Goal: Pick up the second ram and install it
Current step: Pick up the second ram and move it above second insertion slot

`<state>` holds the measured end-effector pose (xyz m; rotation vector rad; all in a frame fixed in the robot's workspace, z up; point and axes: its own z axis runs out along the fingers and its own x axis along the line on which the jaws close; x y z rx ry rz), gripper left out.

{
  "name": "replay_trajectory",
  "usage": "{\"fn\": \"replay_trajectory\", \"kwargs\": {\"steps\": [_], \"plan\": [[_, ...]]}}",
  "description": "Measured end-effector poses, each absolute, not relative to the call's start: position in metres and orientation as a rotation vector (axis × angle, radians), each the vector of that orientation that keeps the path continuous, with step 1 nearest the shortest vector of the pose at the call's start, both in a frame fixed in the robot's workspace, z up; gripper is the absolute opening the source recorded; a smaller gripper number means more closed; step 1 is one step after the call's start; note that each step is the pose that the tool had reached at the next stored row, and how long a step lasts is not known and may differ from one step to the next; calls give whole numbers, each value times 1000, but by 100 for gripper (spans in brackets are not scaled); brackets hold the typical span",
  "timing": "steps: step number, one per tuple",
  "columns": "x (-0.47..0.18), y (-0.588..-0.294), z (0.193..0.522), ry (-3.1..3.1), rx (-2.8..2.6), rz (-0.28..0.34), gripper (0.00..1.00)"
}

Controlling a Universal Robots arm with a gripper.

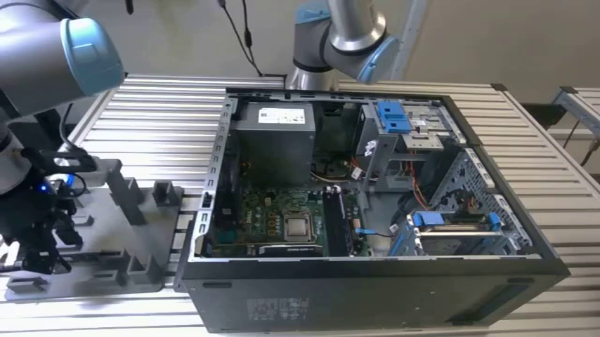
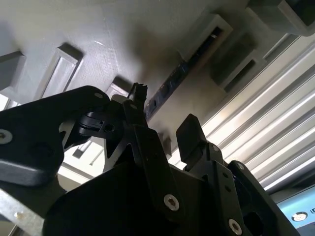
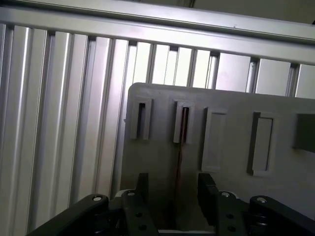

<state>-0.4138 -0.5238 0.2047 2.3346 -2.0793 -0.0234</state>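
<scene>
**Exterior view, from its left to its right.** A robot arm [image 1: 56, 63] reaches down over a gray plastic tray [image 1: 103, 235] that lies on the ribbed aluminium tabletop [image 1: 159, 119]. The arm's black tool [image 1: 39, 242] hangs low above the tray's raised blocks. Just beside the tray stands an open computer case [image 1: 375, 288]. Inside it are the power supply [image 1: 272, 133] and, below that, the green motherboard [image 1: 267, 210] with its processor socket [image 1: 298, 227]. The blue drive latches [image 1: 394, 116] lie toward the exterior view's right. A second arm [image 1: 338, 35] rises behind the case.

**Both wrist views.** The tool [image 3: 174, 189] [image 2: 165, 118] is spread open and grips nothing. Its two fingers [image 3: 142, 189] stand on either side of the second ram [image 3: 181, 147], with a gap showing on each side of the stick. The second ram [image 2: 170, 86] is a thin dark stick that rests on edge in the tray [image 3: 160, 162]. Its far end is seated in a slotted block [image 3: 183, 120]. An identical empty slotted block [image 3: 141, 119] stands just beside that one. Whether the fingertips touch the tray floor cannot be told.
</scene>
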Motion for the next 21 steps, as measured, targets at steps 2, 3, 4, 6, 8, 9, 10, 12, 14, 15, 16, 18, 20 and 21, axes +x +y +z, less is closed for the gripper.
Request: {"fn": "replay_trajectory", "kwargs": {"steps": [2, 3, 4, 6, 8, 9, 10, 12, 14, 15, 16, 18, 20, 21], "plan": [[-414, -524, 203, -2079, 2335, -23, 53], [-414, -524, 202, -2079, 2335, -23, 53], [-414, -524, 201, -2079, 2335, -23, 53], [-414, -524, 199, -2079, 2335, -23, 53], [-414, -524, 199, -2079, 2334, -23, 53], [-414, -524, 199, -2079, 2334, -23, 53], [-414, -524, 199, -2079, 2335, -23, 53], [-414, -524, 199, -2079, 2335, -23, 53], [-414, -524, 199, -2079, 2335, -23, 53], [-414, -524, 199, -2079, 2335, -23, 51], [-414, -524, 199, -2079, 2335, -23, 45], [-414, -524, 199, -2079, 2335, -23, 39], [-414, -524, 198, -2079, 2335, -23, 33], [-414, -524, 198, -2079, 2335, -23, 27]]}}
